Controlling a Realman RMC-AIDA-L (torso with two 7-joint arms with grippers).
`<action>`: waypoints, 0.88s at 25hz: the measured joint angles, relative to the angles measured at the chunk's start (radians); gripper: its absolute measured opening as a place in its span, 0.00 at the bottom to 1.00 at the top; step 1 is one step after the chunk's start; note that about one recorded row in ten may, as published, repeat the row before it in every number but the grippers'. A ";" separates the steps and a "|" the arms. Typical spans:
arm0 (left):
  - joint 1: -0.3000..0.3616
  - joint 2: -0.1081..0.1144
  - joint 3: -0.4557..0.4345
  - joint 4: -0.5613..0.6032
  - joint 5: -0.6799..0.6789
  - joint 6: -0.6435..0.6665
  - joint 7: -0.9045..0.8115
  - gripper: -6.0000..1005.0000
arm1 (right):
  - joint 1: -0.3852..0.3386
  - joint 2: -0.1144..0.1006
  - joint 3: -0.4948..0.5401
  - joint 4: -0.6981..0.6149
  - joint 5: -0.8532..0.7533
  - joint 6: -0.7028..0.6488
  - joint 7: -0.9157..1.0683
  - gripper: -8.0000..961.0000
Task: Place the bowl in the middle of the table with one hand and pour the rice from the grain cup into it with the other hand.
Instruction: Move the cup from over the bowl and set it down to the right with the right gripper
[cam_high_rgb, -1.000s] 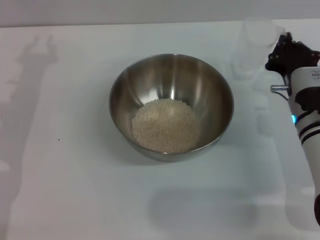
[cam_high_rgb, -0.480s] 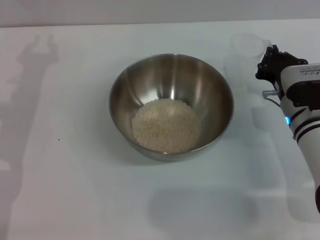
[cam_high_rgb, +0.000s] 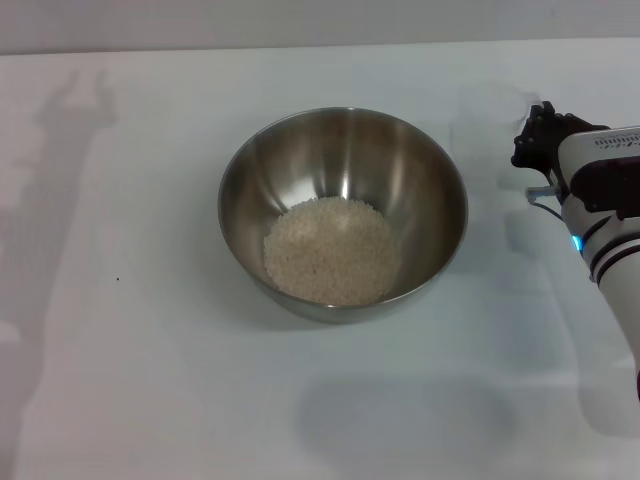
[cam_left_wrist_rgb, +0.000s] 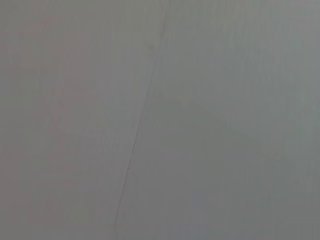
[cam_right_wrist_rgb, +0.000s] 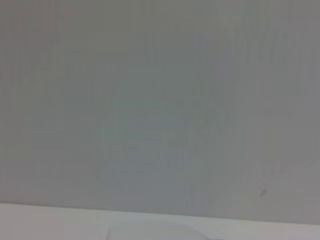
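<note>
Grain cup (cam_high_rgb: 492, 118) upright just beside right gripper (cam_high_rgb: 535, 135), grip state unclear.

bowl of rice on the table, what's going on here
The bowl sits near the middle of the table with the rice heaped inside it. The right tool is at the table's far right, holding the clear grain cup upright beside the bowl; the cup looks empty. The left arm is out of sight. The pour appears done.

Bright, soft shadows, hazy wrist views
</note>
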 joint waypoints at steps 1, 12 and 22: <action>0.000 0.000 0.000 0.000 0.000 0.003 0.000 0.33 | 0.000 0.000 0.000 0.000 0.000 0.000 0.000 0.02; 0.002 0.000 -0.002 0.000 0.000 0.011 -0.001 0.33 | 0.008 -0.002 0.001 -0.008 -0.002 0.013 0.000 0.22; 0.001 0.000 -0.004 0.002 0.000 0.011 0.005 0.33 | -0.011 0.001 -0.026 -0.001 -0.003 0.002 0.000 0.26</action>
